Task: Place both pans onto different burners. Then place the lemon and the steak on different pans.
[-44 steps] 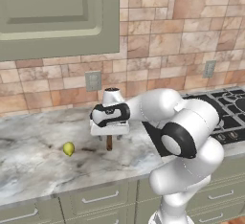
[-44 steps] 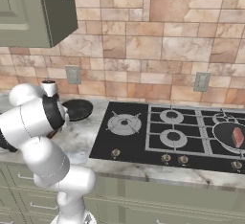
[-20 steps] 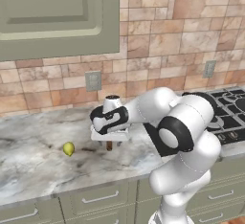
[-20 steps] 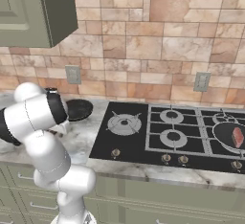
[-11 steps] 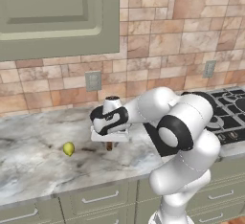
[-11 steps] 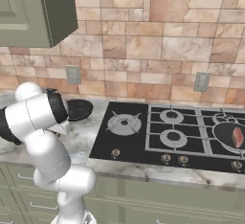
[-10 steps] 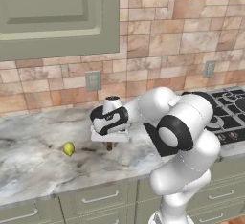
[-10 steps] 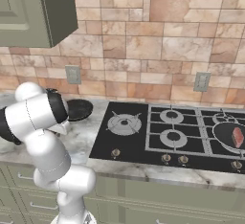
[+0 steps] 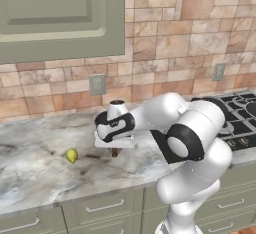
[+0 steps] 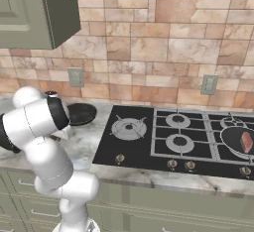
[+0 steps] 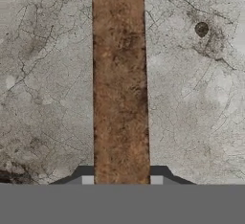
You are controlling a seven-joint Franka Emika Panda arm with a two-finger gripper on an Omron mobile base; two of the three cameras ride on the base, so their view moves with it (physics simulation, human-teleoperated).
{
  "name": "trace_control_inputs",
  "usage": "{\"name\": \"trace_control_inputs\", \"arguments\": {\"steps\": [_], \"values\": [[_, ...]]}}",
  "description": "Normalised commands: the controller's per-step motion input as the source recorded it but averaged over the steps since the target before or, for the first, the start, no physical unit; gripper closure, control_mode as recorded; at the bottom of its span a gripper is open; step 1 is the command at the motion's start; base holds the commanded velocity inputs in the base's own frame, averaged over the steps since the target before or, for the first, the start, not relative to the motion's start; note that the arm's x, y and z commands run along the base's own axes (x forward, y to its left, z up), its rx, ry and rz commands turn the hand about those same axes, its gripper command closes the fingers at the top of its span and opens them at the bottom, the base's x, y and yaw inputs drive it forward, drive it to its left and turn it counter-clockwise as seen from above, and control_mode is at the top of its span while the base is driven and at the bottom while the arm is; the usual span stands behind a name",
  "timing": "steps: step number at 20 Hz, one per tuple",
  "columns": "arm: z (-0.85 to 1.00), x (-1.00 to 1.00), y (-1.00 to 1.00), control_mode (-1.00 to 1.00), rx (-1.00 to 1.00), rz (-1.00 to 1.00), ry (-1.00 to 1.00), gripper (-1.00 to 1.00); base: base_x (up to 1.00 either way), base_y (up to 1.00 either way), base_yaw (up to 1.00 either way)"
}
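The gripper [image 11: 119, 180] is closed on the wooden handle [image 11: 119, 84] of the pan [image 10: 79, 113], which lies on the counter [image 9: 40, 173] left of the cooktop [image 10: 163, 142] (a handle grip lets the pan be carried level to a burner [image 10: 128, 127]).

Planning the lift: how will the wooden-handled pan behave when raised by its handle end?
The pincer grips the brown handle far from the pan, so the pan end will probably sag. The handle looks rigid and rough-grained, so slipping seems unlikely.
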Motion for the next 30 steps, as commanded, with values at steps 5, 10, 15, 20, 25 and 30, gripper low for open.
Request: {"name": "trace_control_inputs", "arguments": {"steps": [5, 10, 15, 20, 25, 30], "values": [[0.22, -0.29, 0.0, -1.0, 0.0, -0.14, -0.02, 1.0, 0.0, 0.0, 0.0], [0.1, -0.2, -0.03, -1.0, -0.02, -0.22, -0.08, 1.0, 0.0, 0.0, 0.0], [0.11, 0.0, 0.0, -1.0, -0.09, -0.15, -0.3, 1.0, 0.0, 0.0, 0.0], [0.2, 0.0, 0.0, -1.0, -0.05, -0.14, -0.09, 1.0, 0.0, 0.0, 0.0], [0.35, 0.08, -0.03, -1.0, 0.0, -0.18, 0.07, 1.0, 0.0, 0.0, 0.0], [0.38, 0.16, -0.01, -1.0, 0.0, -0.17, 0.03, 1.0, 0.0, 0.0, 0.0]]}}
